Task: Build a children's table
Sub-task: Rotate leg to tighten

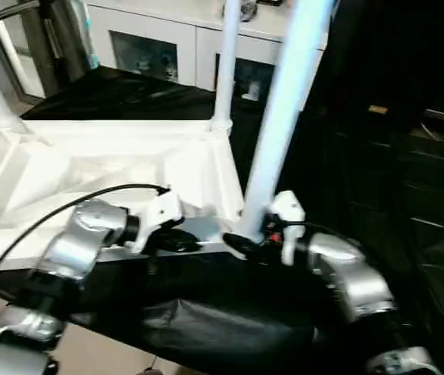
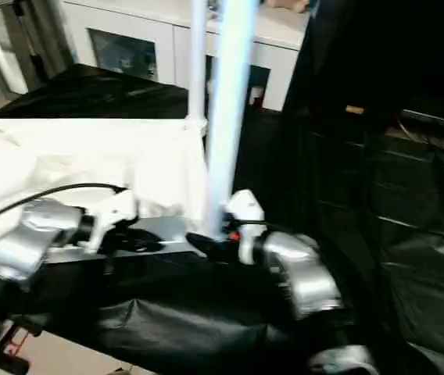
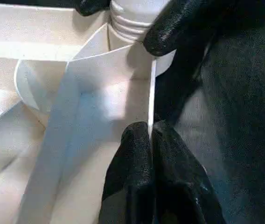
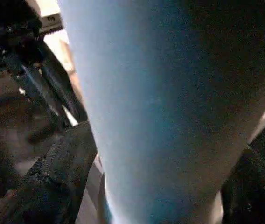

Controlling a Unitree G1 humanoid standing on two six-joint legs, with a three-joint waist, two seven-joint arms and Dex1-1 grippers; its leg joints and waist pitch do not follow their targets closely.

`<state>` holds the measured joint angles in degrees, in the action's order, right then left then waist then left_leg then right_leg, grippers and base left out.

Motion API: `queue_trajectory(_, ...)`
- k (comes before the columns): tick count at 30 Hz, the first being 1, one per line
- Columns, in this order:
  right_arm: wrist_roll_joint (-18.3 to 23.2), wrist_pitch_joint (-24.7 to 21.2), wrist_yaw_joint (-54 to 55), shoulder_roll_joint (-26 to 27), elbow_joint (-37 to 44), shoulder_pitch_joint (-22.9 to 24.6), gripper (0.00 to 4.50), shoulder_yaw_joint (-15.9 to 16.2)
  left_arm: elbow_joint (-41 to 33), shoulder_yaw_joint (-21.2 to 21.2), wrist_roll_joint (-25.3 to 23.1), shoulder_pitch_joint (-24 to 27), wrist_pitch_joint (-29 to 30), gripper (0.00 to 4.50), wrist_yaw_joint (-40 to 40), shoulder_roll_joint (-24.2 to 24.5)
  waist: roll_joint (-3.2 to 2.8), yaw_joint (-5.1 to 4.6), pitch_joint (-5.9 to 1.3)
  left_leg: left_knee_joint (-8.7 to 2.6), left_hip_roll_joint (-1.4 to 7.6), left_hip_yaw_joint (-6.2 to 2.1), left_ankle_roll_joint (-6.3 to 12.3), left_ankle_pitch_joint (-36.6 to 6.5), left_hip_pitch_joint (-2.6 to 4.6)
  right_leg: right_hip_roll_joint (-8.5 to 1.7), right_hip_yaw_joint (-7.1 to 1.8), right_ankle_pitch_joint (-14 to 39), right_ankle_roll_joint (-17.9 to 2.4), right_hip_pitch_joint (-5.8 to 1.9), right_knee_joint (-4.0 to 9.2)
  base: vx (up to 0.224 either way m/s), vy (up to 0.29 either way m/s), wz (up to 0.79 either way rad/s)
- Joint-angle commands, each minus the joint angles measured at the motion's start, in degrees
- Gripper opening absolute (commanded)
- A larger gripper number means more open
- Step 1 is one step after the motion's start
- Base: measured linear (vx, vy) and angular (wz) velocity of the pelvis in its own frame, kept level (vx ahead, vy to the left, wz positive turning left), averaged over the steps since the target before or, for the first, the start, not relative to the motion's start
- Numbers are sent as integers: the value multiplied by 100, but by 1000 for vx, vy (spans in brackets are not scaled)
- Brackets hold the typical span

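Black cloth (image 1: 206, 320) under crouched grippers

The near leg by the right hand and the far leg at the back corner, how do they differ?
The near leg is gripped low down by the right hand; the far leg stands free of either hand. The near leg leans to the right toward its top; the far leg stands about upright. The near leg is at the top's near right corner, the far leg at its back right corner. Both are white tubes pointing up.
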<state>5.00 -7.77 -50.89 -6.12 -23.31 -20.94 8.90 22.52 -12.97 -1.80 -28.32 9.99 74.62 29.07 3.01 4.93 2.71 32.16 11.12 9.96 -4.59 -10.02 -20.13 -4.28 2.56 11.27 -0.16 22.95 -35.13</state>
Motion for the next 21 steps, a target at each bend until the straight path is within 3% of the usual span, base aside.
queue_trajectory(1,0,152,-183,300,-17,-149,356,625,-197,-23,78,53,68,0,-97,-106,-60,54,-295,-405,209,-52,18,-1342,22,-385,-234,887,-1224,-245,381,0,0,0)
queue_trajectory(9,8,125,-443,118,-157,-155,356,477,-396,-182,158,127,175,0,-118,-189,-55,78,-312,-372,191,-35,94,-1118,23,-376,-231,417,-1352,-280,336,0,0,0)
queue_trajectory(13,93,51,-482,110,-139,-165,323,426,-396,-183,157,107,185,0,-99,-218,-55,94,-316,-365,192,-33,102,-1101,32,-372,-229,404,-1355,-280,333,0,0,0)
queue_trajectory(14,124,27,-494,111,-142,-168,312,405,-385,-190,152,99,182,0,-97,-229,-118,103,-319,-363,192,-39,93,-1095,39,-375,-232,369,-1364,-275,325,0,0,0)
queue_trajectory(15,144,13,-503,111,-146,-170,312,393,-377,-196,149,93,180,0,-99,-236,-81,94,-323,-358,187,-32,94,-1085,32,-363,-229,302,-1370,-285,327,0,0,0)
queue_trajectory(21,113,44,-371,173,-250,-164,271,364,-374,-208,146,105,212,0,-102,-234,-76,103,-332,-351,187,-34,104,-1030,33,-363,-221,188,-1415,-295,309,0,0,0)
